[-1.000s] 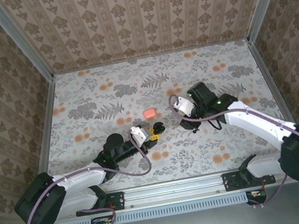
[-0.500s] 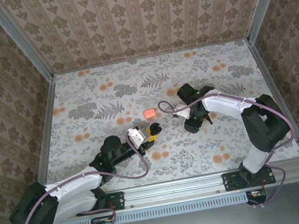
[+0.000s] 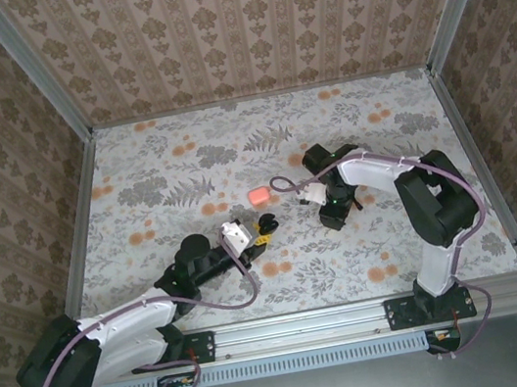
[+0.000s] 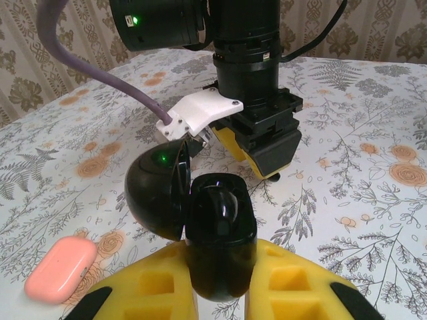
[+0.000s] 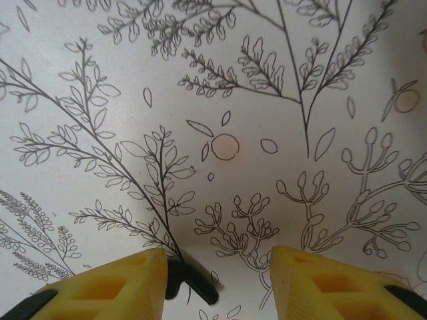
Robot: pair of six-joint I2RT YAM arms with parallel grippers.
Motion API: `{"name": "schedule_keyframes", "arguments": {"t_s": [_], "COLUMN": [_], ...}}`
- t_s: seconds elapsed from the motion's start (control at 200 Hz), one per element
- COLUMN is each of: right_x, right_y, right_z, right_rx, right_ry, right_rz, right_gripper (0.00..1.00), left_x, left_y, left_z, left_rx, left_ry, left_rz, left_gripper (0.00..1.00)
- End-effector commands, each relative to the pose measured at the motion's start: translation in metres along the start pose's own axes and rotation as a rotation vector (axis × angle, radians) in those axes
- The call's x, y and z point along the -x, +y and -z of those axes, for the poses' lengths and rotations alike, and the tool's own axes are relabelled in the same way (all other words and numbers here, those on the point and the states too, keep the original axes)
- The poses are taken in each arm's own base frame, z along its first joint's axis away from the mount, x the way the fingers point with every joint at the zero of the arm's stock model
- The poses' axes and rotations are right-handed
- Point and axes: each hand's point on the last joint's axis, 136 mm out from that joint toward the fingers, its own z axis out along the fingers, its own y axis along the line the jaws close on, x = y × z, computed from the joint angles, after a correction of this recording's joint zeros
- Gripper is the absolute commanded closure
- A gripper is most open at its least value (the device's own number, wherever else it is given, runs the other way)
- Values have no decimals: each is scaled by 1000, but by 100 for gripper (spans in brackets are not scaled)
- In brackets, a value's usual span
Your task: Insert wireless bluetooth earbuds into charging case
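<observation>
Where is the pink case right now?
In the top view the pink case lies closed on the table near the middle, just beyond the open black case; the left wrist view shows it at lower left.

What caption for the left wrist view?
Left claw grips the open black charging case, pink case lying at left, right claw pointing down at the floral tablecloth behind.

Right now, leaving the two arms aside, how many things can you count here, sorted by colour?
Black: 2 (the open black case and a small black piece, probably an earbud)
Pink: 1 (the closed pink case)
Total: 3
</observation>
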Motion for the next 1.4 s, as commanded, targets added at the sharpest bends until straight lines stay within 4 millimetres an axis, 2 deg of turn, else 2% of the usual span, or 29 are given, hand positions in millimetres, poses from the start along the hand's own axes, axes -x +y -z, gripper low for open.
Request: {"name": "schedule_keyframes", "arguments": {"t_s": [0.0, 0.19, 0.29, 0.475, 0.6, 0.85, 1.395], "right_x": [-8, -8, -7, -21, -32, -28, -22], "right_y": [0, -1, -2, 5, 10, 8, 7], "right_z": [0, 5, 15, 29, 27, 19, 4], "right_rx": [17, 19, -2, -29, -58, -117, -89], "right_ry": [49, 43, 24, -5, -31, -105, -104], "right_rz": [6, -6, 5, 159, 277, 405, 407], "right_gripper": [53, 53, 53, 54, 54, 53, 52], "left_x": [-2, -1, -1, -1, -2, -1, 0], "left_y": [3, 4, 4, 4, 4, 3, 4], "left_z": [1, 2, 1, 1, 1, -3, -3], "left_rx": [12, 15, 11, 11, 10, -7, -6], "left_ry": [-2, -3, -3, -2, 0, -3, -4], "left_rz": [-13, -12, -12, -12, -12, -8, -10], "left_gripper": [86, 86, 86, 86, 86, 86, 86]}}
